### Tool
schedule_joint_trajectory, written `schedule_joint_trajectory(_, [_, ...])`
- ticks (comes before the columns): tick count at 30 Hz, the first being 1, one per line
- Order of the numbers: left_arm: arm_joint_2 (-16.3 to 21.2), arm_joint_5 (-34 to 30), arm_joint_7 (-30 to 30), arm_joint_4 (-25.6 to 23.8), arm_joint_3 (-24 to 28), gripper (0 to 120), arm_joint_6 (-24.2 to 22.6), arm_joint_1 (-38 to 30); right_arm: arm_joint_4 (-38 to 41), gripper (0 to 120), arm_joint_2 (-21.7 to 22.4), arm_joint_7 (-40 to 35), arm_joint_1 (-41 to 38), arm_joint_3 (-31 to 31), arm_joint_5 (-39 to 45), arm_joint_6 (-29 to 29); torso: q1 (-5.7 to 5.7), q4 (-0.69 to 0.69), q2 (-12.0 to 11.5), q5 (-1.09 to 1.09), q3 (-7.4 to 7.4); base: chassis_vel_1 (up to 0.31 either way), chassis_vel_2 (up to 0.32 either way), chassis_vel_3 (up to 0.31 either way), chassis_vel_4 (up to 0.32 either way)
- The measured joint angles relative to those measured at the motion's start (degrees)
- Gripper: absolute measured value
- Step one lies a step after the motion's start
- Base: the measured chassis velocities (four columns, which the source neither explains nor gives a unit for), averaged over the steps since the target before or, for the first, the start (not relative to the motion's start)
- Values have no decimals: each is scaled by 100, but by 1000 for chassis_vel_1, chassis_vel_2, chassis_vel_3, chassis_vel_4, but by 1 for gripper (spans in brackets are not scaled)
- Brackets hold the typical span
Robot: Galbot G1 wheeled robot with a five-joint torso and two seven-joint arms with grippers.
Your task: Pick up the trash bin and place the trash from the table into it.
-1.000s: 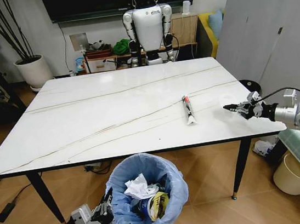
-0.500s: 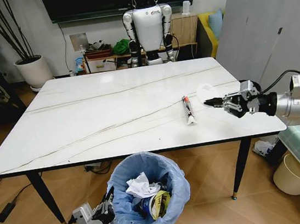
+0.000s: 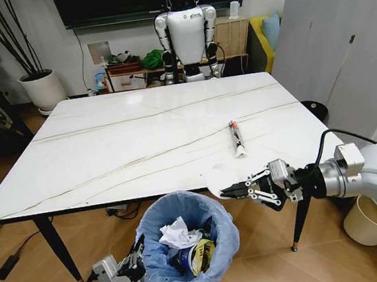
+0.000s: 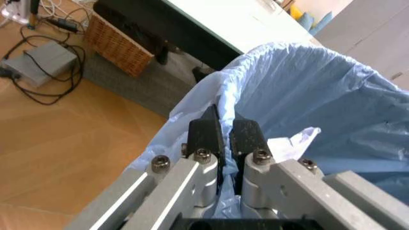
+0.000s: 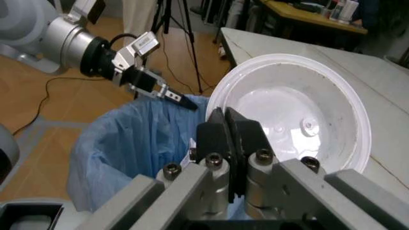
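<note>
One large white marble-look surface [image 3: 153, 138] fills the middle of the head view, bare but for a slim red-black tube [image 3: 236, 137] lying toward its right side, well in from the near edge. Below that near edge stands the trash bin [image 3: 186, 247], lined with a crinkly light-blue bag and already holding crumpled white tissue and a yellow wrapper. The left claw [image 3: 135, 254] is low beside the bin on its left side, its fingers [image 4: 204, 136] pressed together on the bag-covered rim. The right claw [image 3: 233, 191] reaches in from the right at the surface's near edge, just above the bin's right rim, clamped tight on the edge of a white disc [image 5: 297, 115]. The disc is tilted, partly over the open bin and partly over the surface's edge.
</note>
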State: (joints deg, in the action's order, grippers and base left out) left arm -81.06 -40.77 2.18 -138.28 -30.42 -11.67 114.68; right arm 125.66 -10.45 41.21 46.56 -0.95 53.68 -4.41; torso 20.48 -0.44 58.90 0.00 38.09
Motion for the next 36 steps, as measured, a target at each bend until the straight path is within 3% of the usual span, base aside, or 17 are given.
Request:
schedule_joint_trajectory(6, [-27,-7,54,121,212,0,-55,-140,94,0,-23,-72,-89,-129,-14,69,0,0,0,-1,0,0,0,0,0])
schedule_joint_trajectory(21, [-15,20,64,198,341,0,-79,-188,200,0,-752,-375,-568,-1174,-164,65,0,2,0,1,0,0,0,0,0])
schedule_joint_trajectory(30, [-35,18,65,177,329,0,-81,-180,145,0,-747,-381,-571,-1278,-170,-85,0,0,0,0,0,0,0,0,0])
schedule_joint_trajectory(36, [-43,15,64,173,314,0,-82,-181,129,22,-737,-355,-537,-1285,-122,-136,0,0,0,0,0,0,0,0,0])
